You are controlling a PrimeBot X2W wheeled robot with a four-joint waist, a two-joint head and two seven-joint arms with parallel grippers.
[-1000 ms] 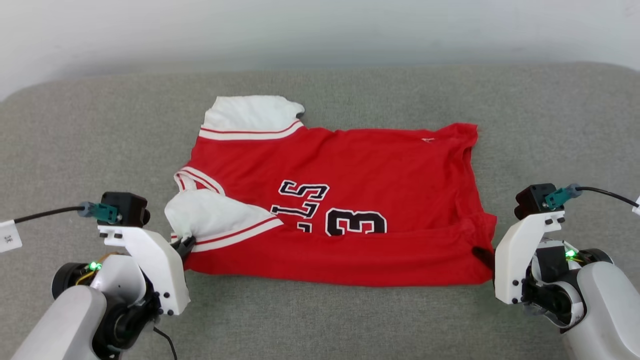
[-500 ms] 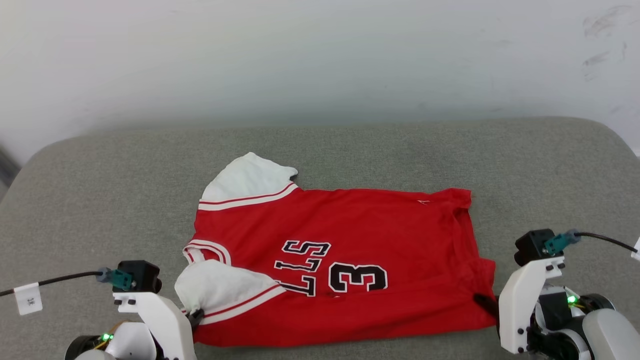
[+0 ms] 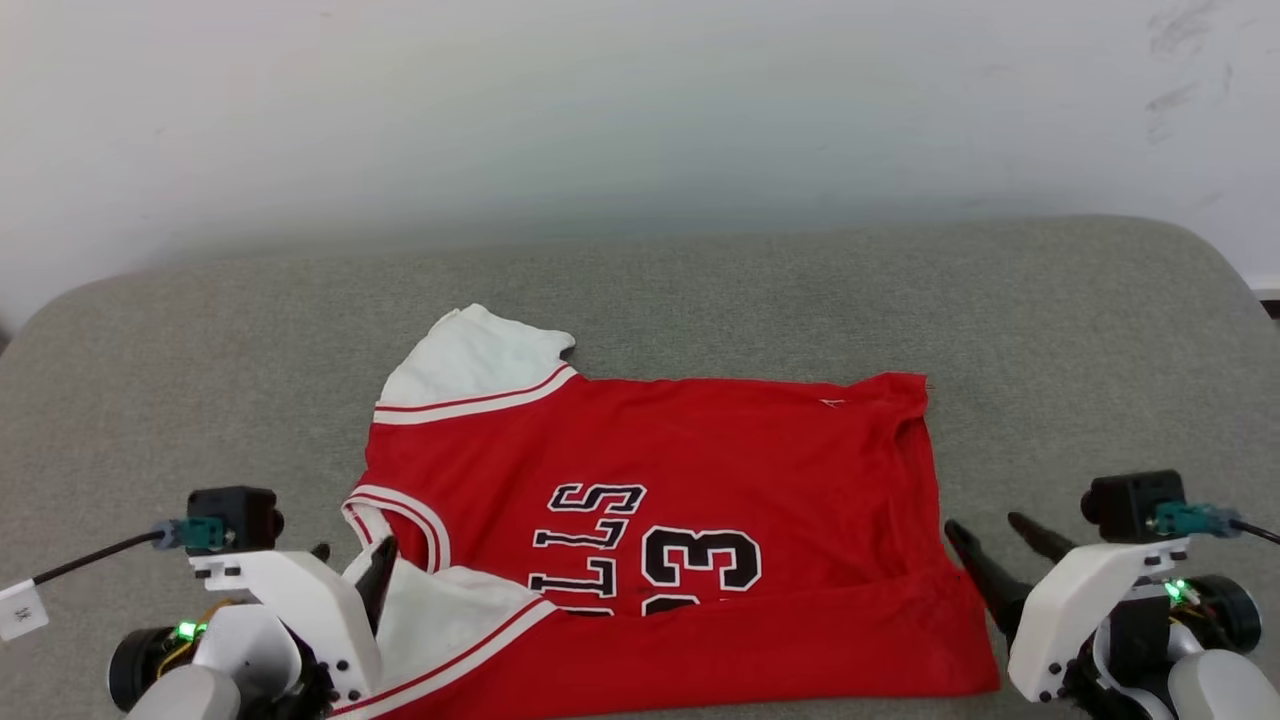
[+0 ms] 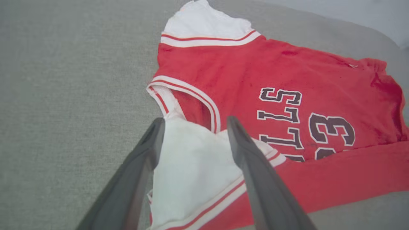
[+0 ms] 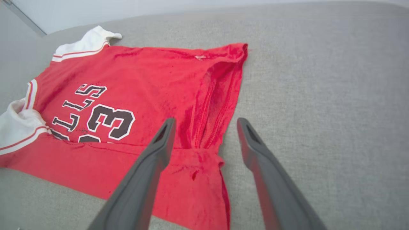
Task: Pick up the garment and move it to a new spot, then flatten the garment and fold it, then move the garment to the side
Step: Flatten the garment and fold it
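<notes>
Red cloth lay spread on the grey cushioned surface (image 3: pixel 700 290): the garment (image 3: pixel 650 480), collar toward the robot's left, its near edge folded up over the lower part of the black lettering. Its white far sleeve (image 3: pixel 470 350) pointed toward the pale wall (image 3: pixel 600 120). The left gripper (image 3: pixel 352 560) hung over the white near sleeve (image 3: pixel 440 620), fingers spread wide and clasping nothing. The right gripper (image 3: pixel 985 530), fingers likewise parted and empty, hovered at the near right corner by the hem.
</notes>
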